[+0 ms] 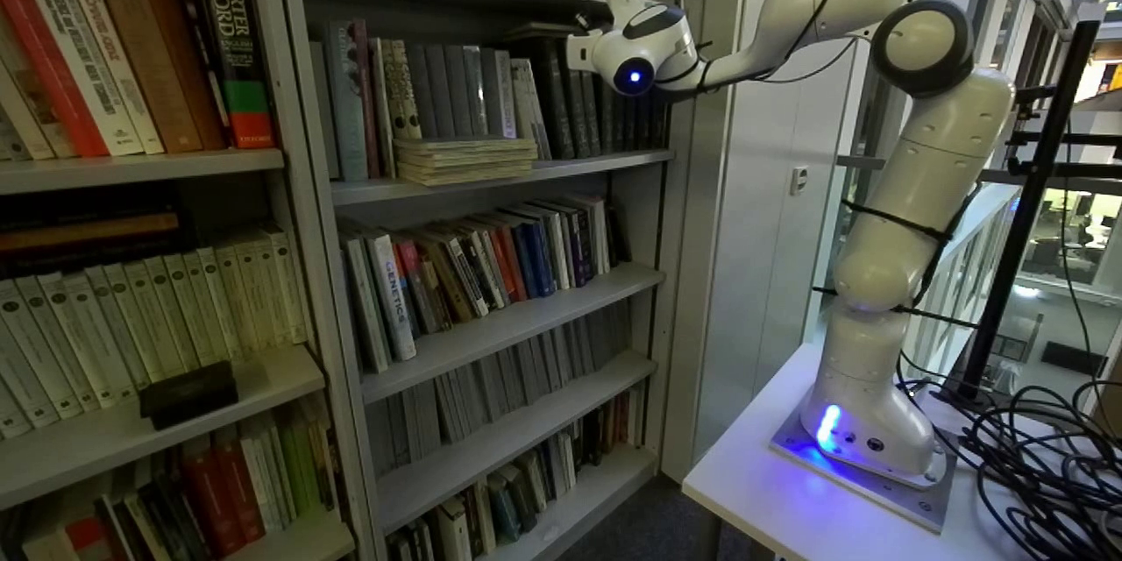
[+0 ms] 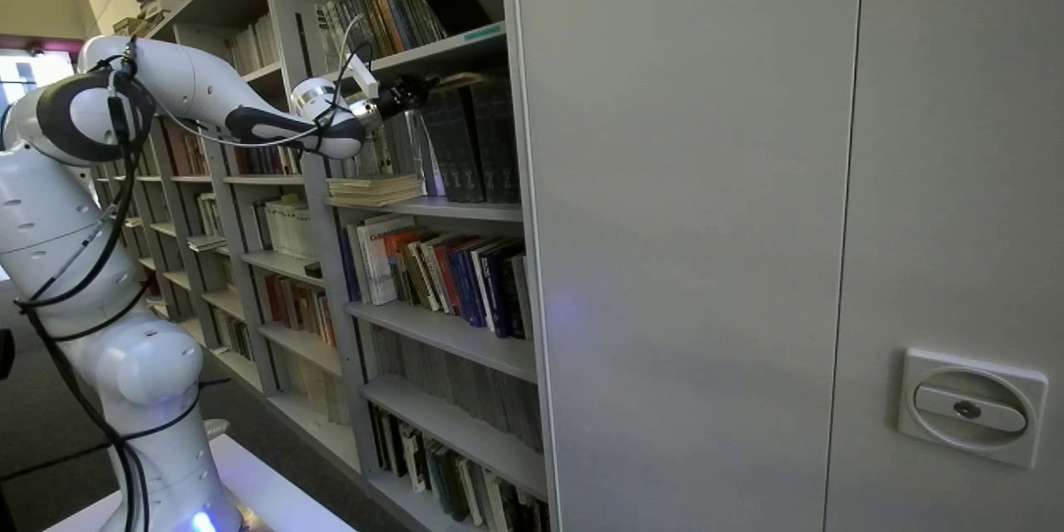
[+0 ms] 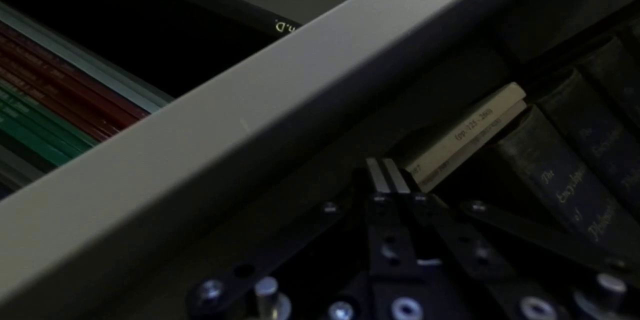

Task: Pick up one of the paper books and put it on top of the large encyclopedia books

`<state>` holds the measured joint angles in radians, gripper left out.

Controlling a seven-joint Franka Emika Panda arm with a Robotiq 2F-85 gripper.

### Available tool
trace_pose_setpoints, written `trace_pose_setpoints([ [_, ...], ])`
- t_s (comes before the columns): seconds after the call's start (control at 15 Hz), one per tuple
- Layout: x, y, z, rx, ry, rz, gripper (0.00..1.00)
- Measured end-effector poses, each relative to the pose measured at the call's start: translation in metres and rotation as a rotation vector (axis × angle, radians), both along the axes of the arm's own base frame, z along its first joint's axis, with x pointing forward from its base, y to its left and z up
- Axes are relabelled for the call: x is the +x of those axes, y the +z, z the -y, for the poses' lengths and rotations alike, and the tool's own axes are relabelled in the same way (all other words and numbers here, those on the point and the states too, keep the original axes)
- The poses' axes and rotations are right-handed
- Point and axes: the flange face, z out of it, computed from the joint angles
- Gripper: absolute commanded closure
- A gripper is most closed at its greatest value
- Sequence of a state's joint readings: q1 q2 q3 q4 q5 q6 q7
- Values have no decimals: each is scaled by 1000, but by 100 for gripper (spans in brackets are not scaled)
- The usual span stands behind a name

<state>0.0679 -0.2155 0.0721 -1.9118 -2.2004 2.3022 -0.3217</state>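
Observation:
Two thin cream paper books [image 3: 472, 132] lie flat, one on the other, on top of the dark encyclopedia volumes [image 3: 570, 195]; the paper books also show in an exterior view [image 2: 460, 81]. The encyclopedias stand upright on the shelf in both exterior views [image 1: 574, 114] [image 2: 453, 141]. A stack of several paper books [image 1: 465, 159] [image 2: 374, 189] lies at the shelf's front edge. My gripper [image 3: 387, 175] is shut with a slim gap and nothing visible between its pads. Its fingertips [image 2: 428, 86] are right beside the near end of the two paper books, which the right finger partly hides.
The grey shelf board above [image 3: 260, 105] runs close over the gripper. More upright books [image 1: 456, 92] stand behind the stack. A tall cabinet side panel [image 2: 690, 183] stands beside the encyclopedias. The arm's base is on a white table [image 1: 745, 456] with loose cables [image 1: 1026, 456].

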Motion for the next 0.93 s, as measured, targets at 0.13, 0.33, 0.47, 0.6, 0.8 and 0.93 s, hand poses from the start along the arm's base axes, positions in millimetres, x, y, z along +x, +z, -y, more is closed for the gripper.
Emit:
trace_pose_setpoints([
  [0.13, 1, 2, 0, 1, 0, 3, 100],
  [0.33, 3, 5, 0, 2, 0, 9, 100],
  [0.47, 5, 5, 0, 2, 0, 10, 100],
  [0.6, 5, 5, 0, 3, 0, 10, 100],
  [0.8, 5, 5, 0, 5, -1, 10, 100],
  [0.93, 4, 6, 0, 10, 0, 11, 100],
])
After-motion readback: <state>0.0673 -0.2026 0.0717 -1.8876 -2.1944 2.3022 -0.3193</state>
